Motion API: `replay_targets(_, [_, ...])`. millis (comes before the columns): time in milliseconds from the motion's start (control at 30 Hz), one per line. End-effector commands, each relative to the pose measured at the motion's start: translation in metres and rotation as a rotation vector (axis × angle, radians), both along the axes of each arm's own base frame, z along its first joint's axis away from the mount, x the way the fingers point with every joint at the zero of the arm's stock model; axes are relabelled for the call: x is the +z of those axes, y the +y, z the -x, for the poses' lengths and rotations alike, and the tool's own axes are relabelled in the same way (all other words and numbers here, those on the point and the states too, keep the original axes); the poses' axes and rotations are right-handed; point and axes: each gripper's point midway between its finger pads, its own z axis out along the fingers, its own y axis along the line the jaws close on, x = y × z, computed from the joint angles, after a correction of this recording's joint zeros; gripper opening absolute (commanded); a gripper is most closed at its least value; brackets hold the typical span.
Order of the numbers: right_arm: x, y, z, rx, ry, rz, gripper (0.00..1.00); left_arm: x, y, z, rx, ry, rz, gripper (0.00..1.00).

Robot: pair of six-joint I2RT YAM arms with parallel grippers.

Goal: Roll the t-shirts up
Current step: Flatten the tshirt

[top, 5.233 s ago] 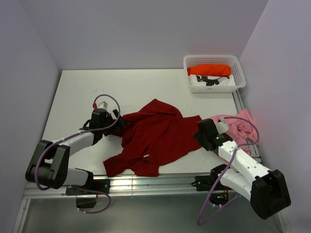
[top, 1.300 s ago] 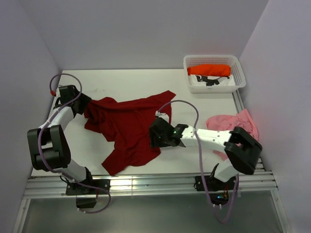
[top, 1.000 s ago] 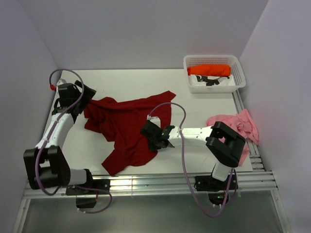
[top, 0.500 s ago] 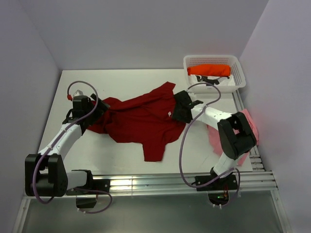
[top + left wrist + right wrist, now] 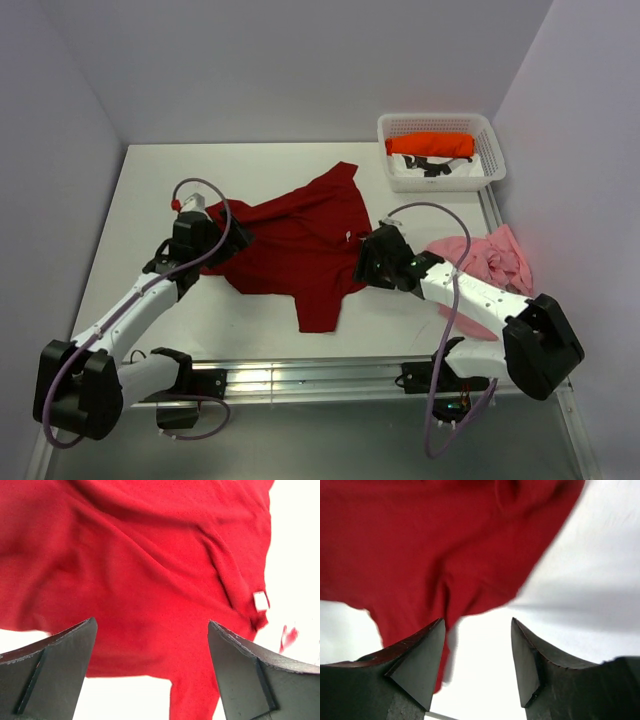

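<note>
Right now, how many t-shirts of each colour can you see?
dark red t-shirt: 1
pink t-shirt: 1
orange-red t-shirt: 1
white and black t-shirt: 1
Total: 4

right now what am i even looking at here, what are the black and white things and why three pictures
These are two robot arms bolted at the near edge of a white table. The wide picture comes from a fixed camera above and behind them; each close-up comes from a camera on one wrist, with that arm's dark fingers at the bottom. A dark red t-shirt lies crumpled mid-table, a pink t-shirt is bunched at the right edge, and an orange-red one and a white and black one sit in a white basket at the far right corner. The left gripper and right gripper are both open at the red shirt's edges, holding nothing.
</note>
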Motion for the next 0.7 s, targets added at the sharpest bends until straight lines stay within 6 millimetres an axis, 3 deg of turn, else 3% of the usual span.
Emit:
replay_targets(0, [-0.008, 0.007, 0.006, -0.003, 0.009, -0.025, 0.62, 0.007, -0.028, 0.016, -0.099, -0.023, -0.015, 0.98])
replay_targets(233, [-0.037, 0.008, -0.001, -0.056, 0.068, 0.011, 0.59, -0.013, -0.055, 0.042, -0.187, 0.028, -0.011, 0.97])
replay_targets(433, [-0.048, 0.005, -0.010, -0.116, 0.092, 0.070, 0.54, -0.042, -0.071, 0.054, -0.246, 0.092, -0.036, 0.94])
replay_targets(533, [-0.052, 0.003, -0.013, -0.135, 0.101, 0.100, 0.39, -0.056, -0.074, 0.058, -0.260, 0.130, -0.053, 0.93])
replay_targets(567, [-0.052, 0.001, -0.015, -0.143, 0.096, 0.114, 0.25, -0.060, -0.074, 0.060, -0.266, 0.139, -0.059, 0.93])
replay_targets(667, [-0.050, -0.010, -0.016, -0.171, 0.100, 0.176, 0.00, -0.068, -0.075, 0.062, -0.277, 0.169, -0.083, 0.93])
